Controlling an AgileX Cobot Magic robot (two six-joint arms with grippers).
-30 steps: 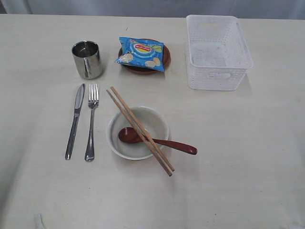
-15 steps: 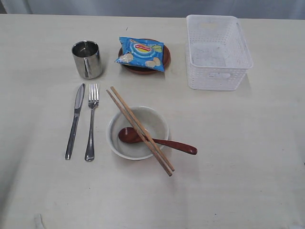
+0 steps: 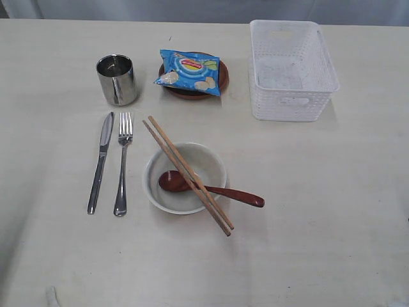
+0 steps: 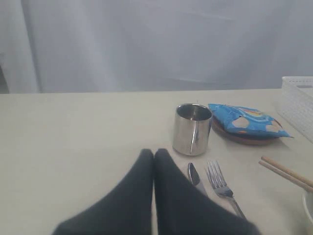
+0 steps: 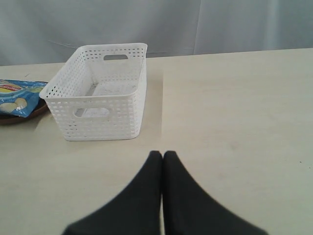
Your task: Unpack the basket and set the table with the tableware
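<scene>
The white basket (image 3: 291, 67) stands with nothing inside at the back right of the table (image 3: 332, 192). A steel cup (image 3: 116, 79) is at the back left, with a knife (image 3: 100, 160) and a fork (image 3: 122, 162) in front of it. A cream bowl (image 3: 185, 178) holds a reddish-brown spoon (image 3: 211, 187), and chopsticks (image 3: 188, 174) lie across its rim. A small brown plate (image 3: 195, 91) carries a blue chip bag (image 3: 189, 71). Neither arm shows in the exterior view. My left gripper (image 4: 153, 152) is shut on nothing, well short of the knife (image 4: 194, 175). My right gripper (image 5: 162, 154) is shut on nothing, short of the basket (image 5: 100, 95).
A pale curtain hangs behind the table's far edge. The left wrist view also takes in the cup (image 4: 192, 129), the fork (image 4: 221, 186) and the chip bag (image 4: 247, 119).
</scene>
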